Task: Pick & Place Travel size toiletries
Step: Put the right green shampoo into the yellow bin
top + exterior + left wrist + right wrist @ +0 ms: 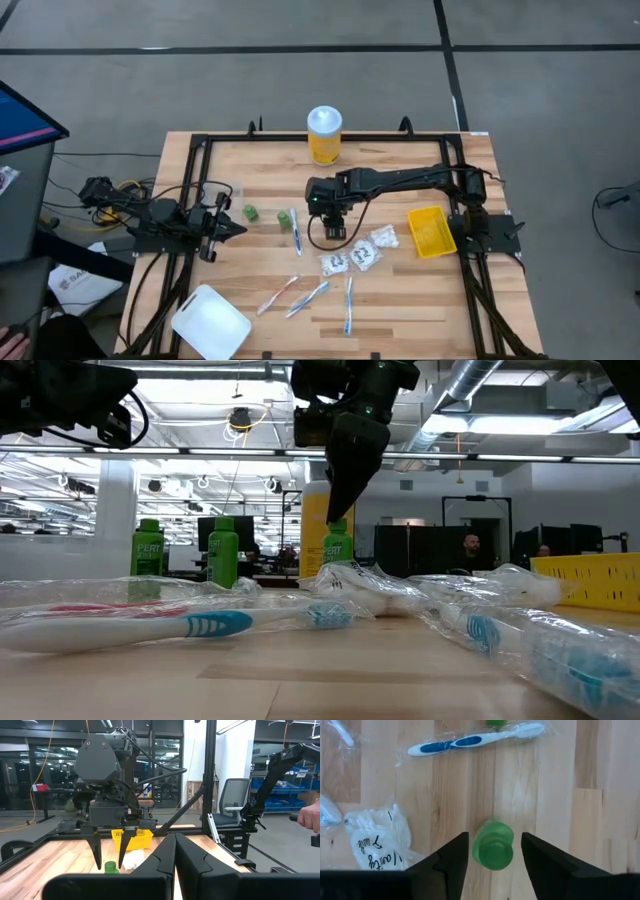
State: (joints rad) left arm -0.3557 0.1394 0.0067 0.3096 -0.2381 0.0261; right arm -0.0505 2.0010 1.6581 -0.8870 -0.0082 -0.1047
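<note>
My right gripper (495,836) points down, open, over a small green bottle (493,846) that stands upright on the wood; one finger is on each side of it, with a gap at both. In the high view this gripper (335,228) is at mid-table. Two more green bottles (250,213) (283,217) stand to its left. A wrapped blue toothbrush (475,739) lies beside it, and more toothbrushes (308,297) lie toward the near edge. White printed packets (362,255) lie to the right. My left gripper (240,228) waits shut by the left edge.
A yellow bin (431,231) sits on the table's right side. A tall yellow jar with a white lid (324,135) stands at the far edge. A white board (210,322) lies at the near left corner. A black frame (190,150) rims the table. People sit in the room behind.
</note>
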